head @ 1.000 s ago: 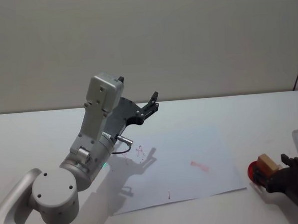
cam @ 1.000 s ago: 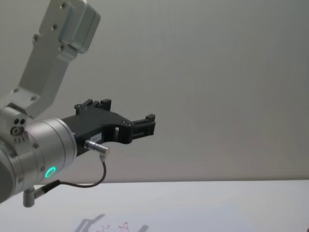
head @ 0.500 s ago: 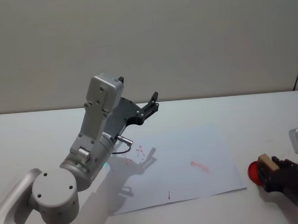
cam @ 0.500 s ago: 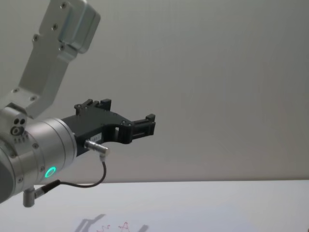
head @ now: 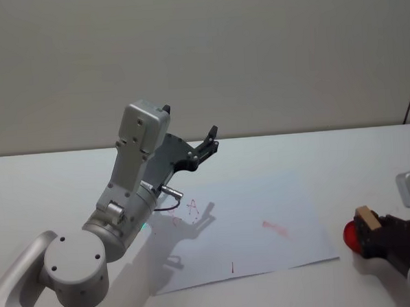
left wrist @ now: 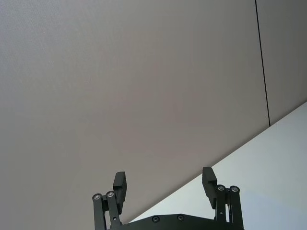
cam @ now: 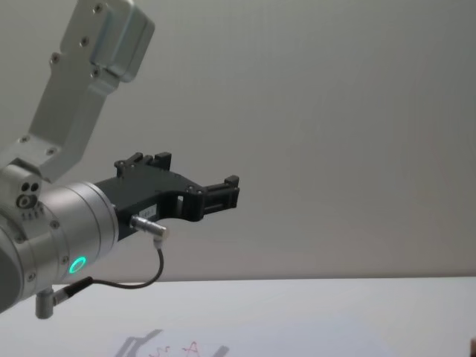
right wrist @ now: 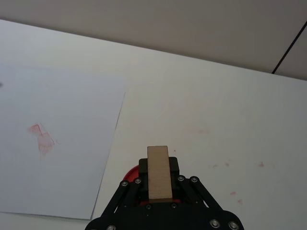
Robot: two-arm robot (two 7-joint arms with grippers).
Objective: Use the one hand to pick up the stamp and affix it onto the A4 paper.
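Note:
The stamp [head: 367,218], a small tan wooden block, sits between the fingers of my right gripper [head: 371,230] near the table's right edge, off the paper's right side. In the right wrist view the stamp [right wrist: 159,172] stands upright in the shut right gripper [right wrist: 159,168], above a red ink pad [right wrist: 132,171]. The A4 paper [head: 250,220] lies flat mid-table with red marks on it, and its right part [right wrist: 57,143] appears in the right wrist view too. My left gripper [head: 210,141] is held high above the paper's far left, open and empty [left wrist: 163,184].
The red ink pad [head: 349,234] rests on the table just right of the paper's edge. The raised left arm [head: 134,178] and its silver wrist [cam: 59,238] stand over the paper's left side. Faint red smudges [right wrist: 230,165] dot the white table.
My right gripper with the stamp has shifted slightly left and turned a little over the red pad. The left arm has not moved.

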